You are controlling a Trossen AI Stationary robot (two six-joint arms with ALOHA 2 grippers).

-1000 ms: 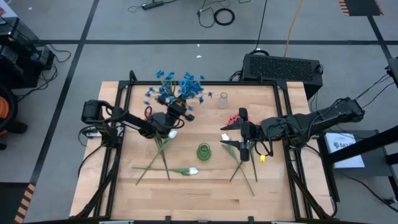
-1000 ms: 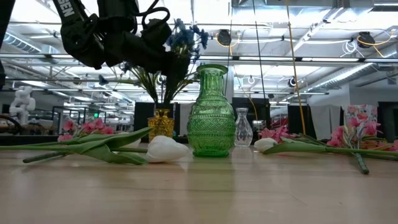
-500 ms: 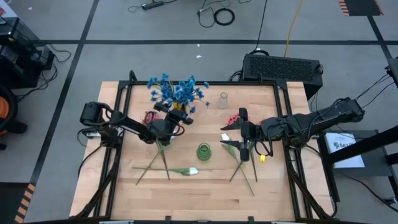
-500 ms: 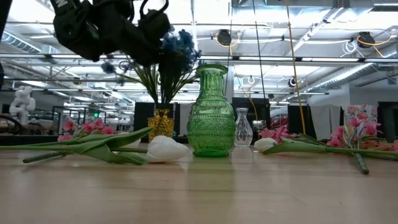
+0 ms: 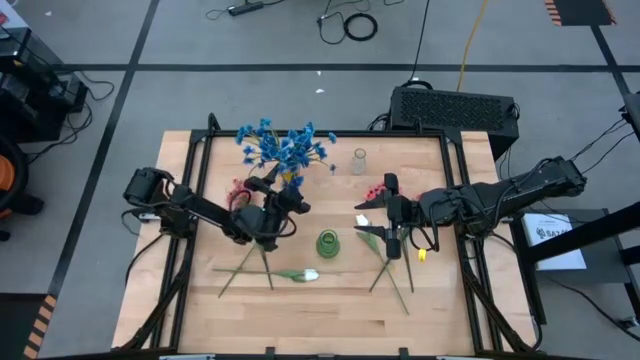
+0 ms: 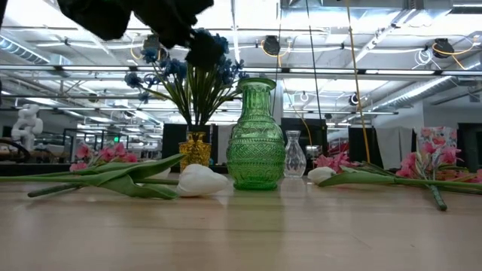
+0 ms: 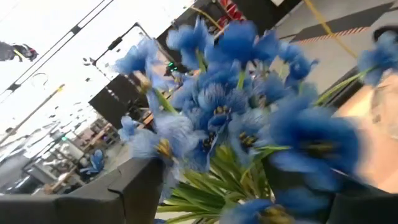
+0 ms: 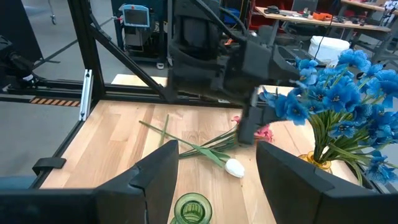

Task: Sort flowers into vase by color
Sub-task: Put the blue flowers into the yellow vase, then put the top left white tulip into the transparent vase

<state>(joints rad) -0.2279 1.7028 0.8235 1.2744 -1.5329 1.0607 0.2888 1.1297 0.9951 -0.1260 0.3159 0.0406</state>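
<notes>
While the wooden table [image 5: 330, 300] carries three vases, only the amber vase [image 6: 195, 148] is filled, with the blue flowers [image 5: 285, 146]. The green vase [image 6: 256, 135] and small clear vase [image 6: 294, 154] stand empty. Pink flowers [image 6: 105, 154] and white tulips [image 6: 199, 181] lie loose. The left gripper [image 8: 252, 124] hovers beside the blooms, empty, its fingers parted; the right gripper [image 8: 214, 168] hangs half open to the right of the green vase. The low view and the right wrist view show the amber glass.

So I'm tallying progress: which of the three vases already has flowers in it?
The small amber vase, holding the blue flowers. The green vase and the little clear vase stand empty.
</notes>
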